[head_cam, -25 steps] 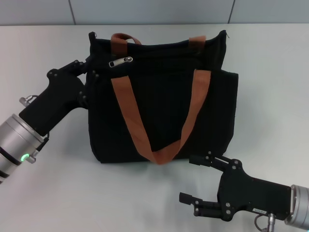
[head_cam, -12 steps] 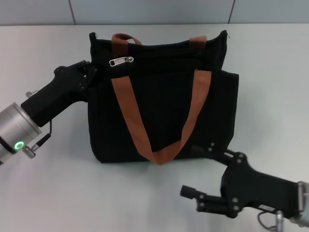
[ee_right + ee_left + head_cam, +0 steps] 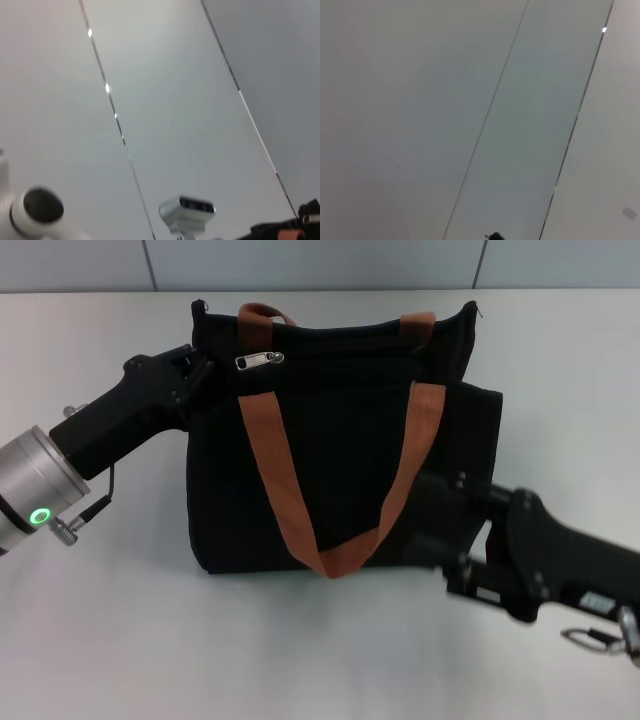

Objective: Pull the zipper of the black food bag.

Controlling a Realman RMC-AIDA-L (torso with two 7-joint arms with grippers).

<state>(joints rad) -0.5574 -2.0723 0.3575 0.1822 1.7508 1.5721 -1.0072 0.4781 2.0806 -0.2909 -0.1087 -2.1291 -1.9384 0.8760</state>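
The black food bag [image 3: 345, 410] stands upright in the middle of the white table in the head view, with two orange-brown straps [image 3: 272, 465] hanging down its front. The silver zipper pull [image 3: 259, 360] lies on the zip line near the bag's upper left. My left gripper [image 3: 192, 375] presses against the bag's upper left corner, just left of the pull and apart from it. My right gripper [image 3: 442, 525] is open, its fingers lying over the bag's lower right corner. A bit of orange strap [image 3: 289, 234] shows in the right wrist view.
The white table [image 3: 120, 620] stretches around the bag, with a grey wall behind it. The left wrist view shows only grey wall panels [image 3: 470, 100]. The right wrist view shows panels and a white camera unit [image 3: 187, 210].
My right gripper has swung up from the table's front edge onto the bag's lower right corner. My left gripper has moved in to the bag's upper left corner. The bag has shifted slightly right.
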